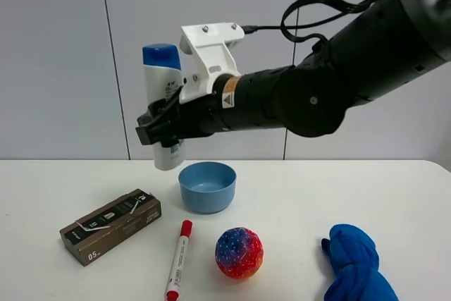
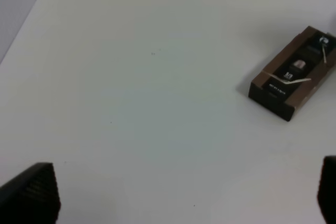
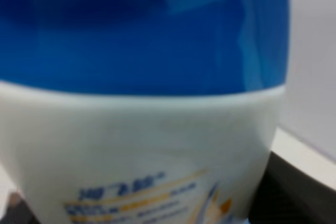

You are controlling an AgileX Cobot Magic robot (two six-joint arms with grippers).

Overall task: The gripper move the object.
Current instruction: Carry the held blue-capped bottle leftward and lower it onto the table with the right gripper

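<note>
Right gripper (image 1: 161,130), black jaws on thick black arm, clenched on tall slim white plastic shampoo bottle (image 1: 161,79) with dark blue cap. Bottle upright, held clear of white table (image 1: 296,195), above and just left of light blue round bowl (image 1: 206,186) (left as high camera sees it). Right wrist view blurred; label probably blue-orange. Left gripper (image 2: 184,195) spread wide, holding nothing.
</note>
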